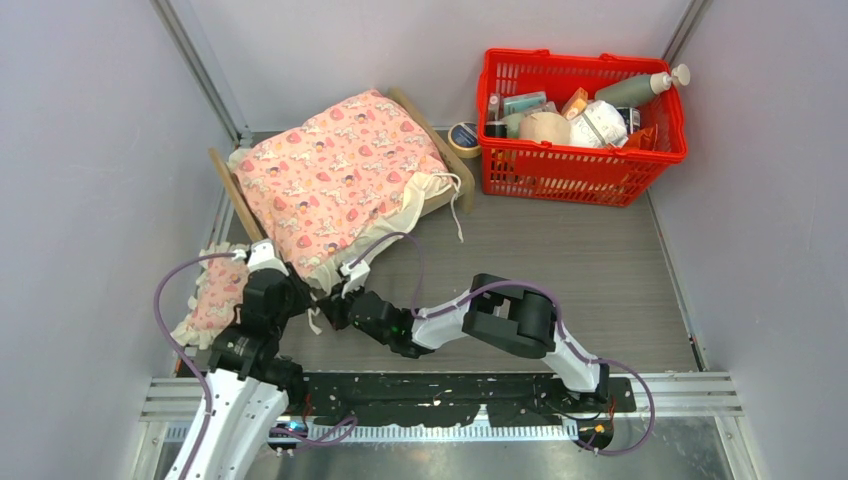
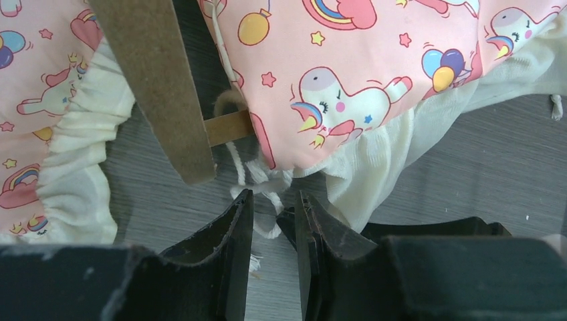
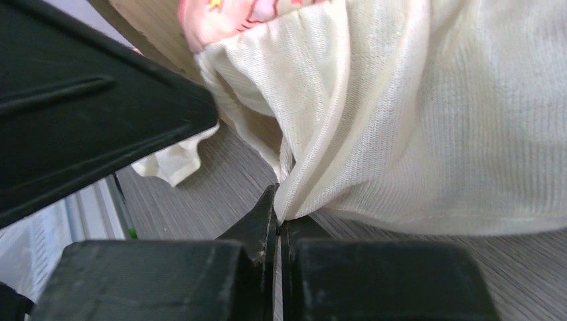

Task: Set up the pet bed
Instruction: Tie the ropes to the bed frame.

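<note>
The pet bed (image 1: 236,195) is sitting at the back left of the table (image 1: 580,270), the blanket (image 1: 335,170) lying over it. The pillow (image 1: 213,300) is lying left of its near end. The basket (image 1: 560,170) is standing to its right, a roll of tape (image 1: 463,138) sitting between them.

I see only two board edges of the bed (image 1: 238,195); the blanket (image 1: 330,180) covers the rest (what lies beneath, I cannot tell). The left wrist view crops the pillow (image 2: 33,114) at its left edge. Labels in the basket (image 1: 585,172) are too small to read.
</note>
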`<state>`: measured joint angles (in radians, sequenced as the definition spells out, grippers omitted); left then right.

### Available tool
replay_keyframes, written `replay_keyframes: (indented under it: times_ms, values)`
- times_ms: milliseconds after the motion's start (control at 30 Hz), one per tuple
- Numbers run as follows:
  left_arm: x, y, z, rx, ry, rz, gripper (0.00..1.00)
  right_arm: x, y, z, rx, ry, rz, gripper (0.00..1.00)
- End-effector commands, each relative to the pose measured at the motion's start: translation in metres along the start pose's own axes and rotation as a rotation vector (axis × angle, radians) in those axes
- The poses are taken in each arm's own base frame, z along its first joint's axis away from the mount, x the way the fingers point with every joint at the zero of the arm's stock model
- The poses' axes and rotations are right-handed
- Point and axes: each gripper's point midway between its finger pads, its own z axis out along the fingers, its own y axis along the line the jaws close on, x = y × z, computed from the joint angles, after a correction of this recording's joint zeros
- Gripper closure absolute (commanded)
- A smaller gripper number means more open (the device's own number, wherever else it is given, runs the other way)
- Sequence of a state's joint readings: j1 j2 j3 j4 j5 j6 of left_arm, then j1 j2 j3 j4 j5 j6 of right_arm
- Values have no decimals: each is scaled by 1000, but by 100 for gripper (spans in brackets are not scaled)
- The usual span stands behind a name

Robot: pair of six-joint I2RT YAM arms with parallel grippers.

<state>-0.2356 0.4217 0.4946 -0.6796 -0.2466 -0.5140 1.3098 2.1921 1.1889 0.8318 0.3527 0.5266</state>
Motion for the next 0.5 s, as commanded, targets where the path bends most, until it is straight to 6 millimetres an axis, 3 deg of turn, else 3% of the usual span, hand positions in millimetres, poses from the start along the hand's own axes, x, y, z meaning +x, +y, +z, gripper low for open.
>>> replay_keyframes:
  times_ms: [0, 200, 333, 400, 467]
  values:
    - [-16, -5, 9, 5, -67, 7, 67, -42, 26, -1, -101, -119, -7, 95]
    - [-18, -3, 18, -30, -62, 20, 67, -54, 25, 1, -179, -167, -10, 95]
    - [-17, -4, 22, -34, -46, 20, 68, -57, 36, -1, -280, -191, -27, 95]
    - [-17, -6, 22, -23, -45, 20, 73, -59, 41, -1, -321, -205, -23, 95]
    - [-18, -9, 20, -4, -46, 22, 86, -58, 43, -2, -356, -214, -29, 95]
